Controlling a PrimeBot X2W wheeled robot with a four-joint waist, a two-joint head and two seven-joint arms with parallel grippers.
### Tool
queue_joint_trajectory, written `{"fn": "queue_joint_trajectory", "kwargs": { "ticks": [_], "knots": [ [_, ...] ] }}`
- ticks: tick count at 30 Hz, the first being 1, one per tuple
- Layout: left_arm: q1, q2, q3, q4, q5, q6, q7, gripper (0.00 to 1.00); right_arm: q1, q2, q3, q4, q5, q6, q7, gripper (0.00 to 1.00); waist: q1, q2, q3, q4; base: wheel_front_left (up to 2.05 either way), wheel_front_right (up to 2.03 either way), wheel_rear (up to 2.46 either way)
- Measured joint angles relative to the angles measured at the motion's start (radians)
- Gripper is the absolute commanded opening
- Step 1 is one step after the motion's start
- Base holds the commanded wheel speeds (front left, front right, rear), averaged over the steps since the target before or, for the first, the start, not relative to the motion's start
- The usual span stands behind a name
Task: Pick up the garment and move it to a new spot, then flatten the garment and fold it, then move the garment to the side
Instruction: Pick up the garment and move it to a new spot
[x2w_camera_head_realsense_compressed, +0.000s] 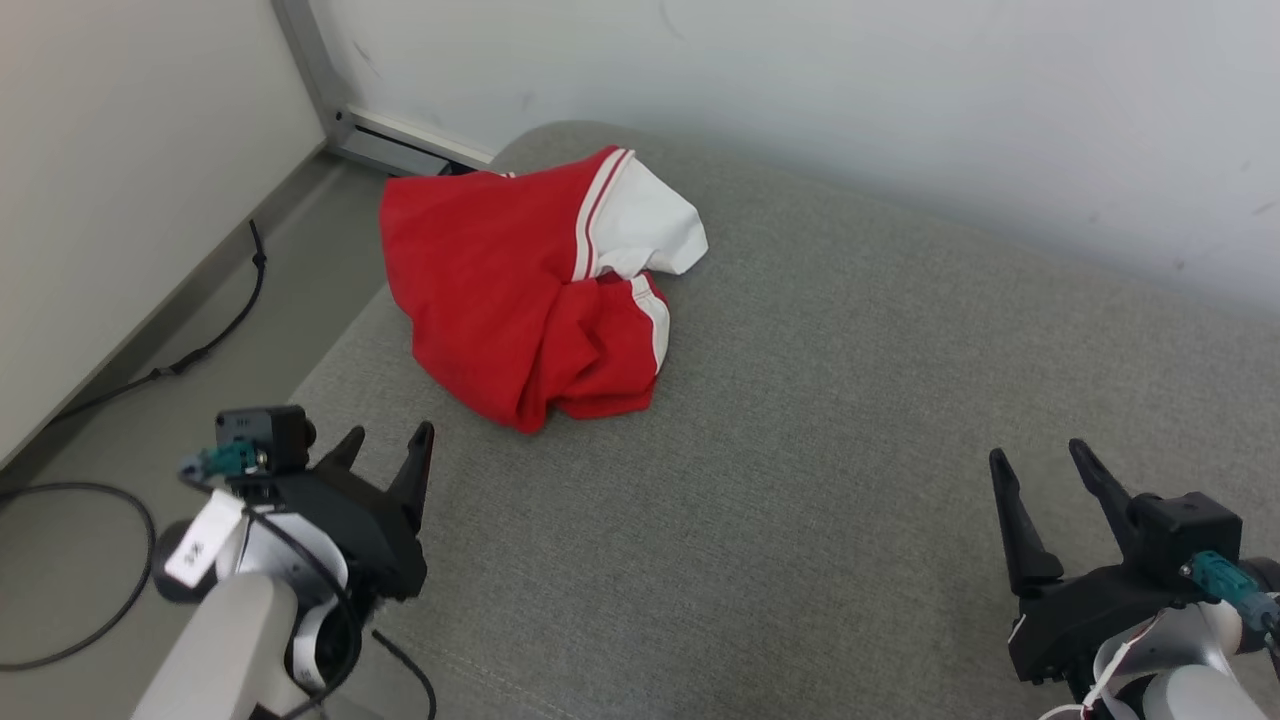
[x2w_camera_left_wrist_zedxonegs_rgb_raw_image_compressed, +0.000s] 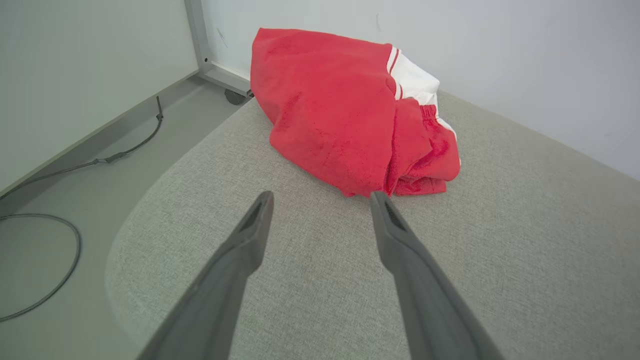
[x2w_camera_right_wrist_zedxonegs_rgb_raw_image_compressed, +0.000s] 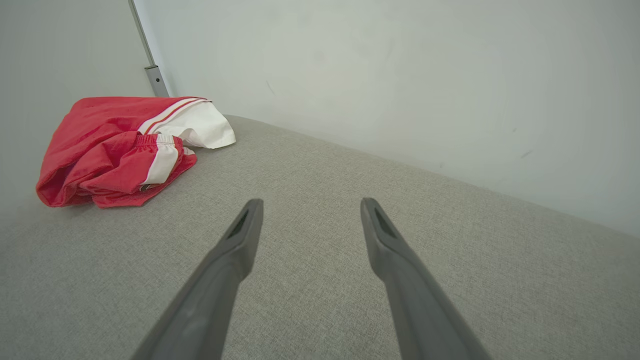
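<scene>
Plainly, the work is only starting: the garment (x2w_camera_head_realsense_compressed: 530, 290) — red with white panels and stripes — is lying crumpled in a heap at the far left corner of the grey cushion (x2w_camera_head_realsense_compressed: 800, 480), close to the wall, and neither arm is touching it. The left gripper (x2w_camera_head_realsense_compressed: 390, 432) is hovering near the cushion's left edge, fingers spread with nothing between them. The right gripper (x2w_camera_head_realsense_compressed: 1038, 450) is hanging well apart from the cloth at the lower right, likewise spread and empty. So, by my reckoning, the pick-up, the move to a new spot, the flattening, the folding and the final shift aside are all waiting to be done.

The left wrist view is showing the heap's near hem lying just beyond the fingertips — a closeness the head view is only hinting at. The right wrist view is revealing the bunched side with its white band, and the head view is taking in both arms at once, plus a dark cable (x2w_camera_head_realsense_compressed: 200, 350) trailing on the floor.
</scene>
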Motion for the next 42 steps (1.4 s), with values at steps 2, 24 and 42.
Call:
{"fn": "queue_joint_trajectory", "kwargs": {
  "ticks": [2, 24, 42],
  "knots": [
    [-0.046, -0.003, 0.003, 0.023, -0.012, -0.011, 0.035, 1.00, 0.000, -0.021, -0.002, -0.043, -0.010, 0.000, 0.019, 1.00, 0.0000, 0.0000, 0.020, -0.010, 0.00, 0.00, 0.00],
    [-0.481, 0.061, -0.003, 0.252, 0.060, 0.031, 0.347, 1.00, -0.058, -0.143, 0.000, -0.396, -0.129, -0.001, 0.251, 1.00, 0.0002, 0.0001, 0.313, -0.177, 0.00, 0.00, 0.00],
    [-0.597, 0.017, -0.013, 0.362, 0.122, 0.073, 0.312, 0.00, -0.084, -0.123, -0.016, -0.405, -0.128, -0.001, 0.308, 1.00, 0.0000, 0.0001, 0.352, -0.200, 0.00, 0.00, 0.00]
  ]
}}
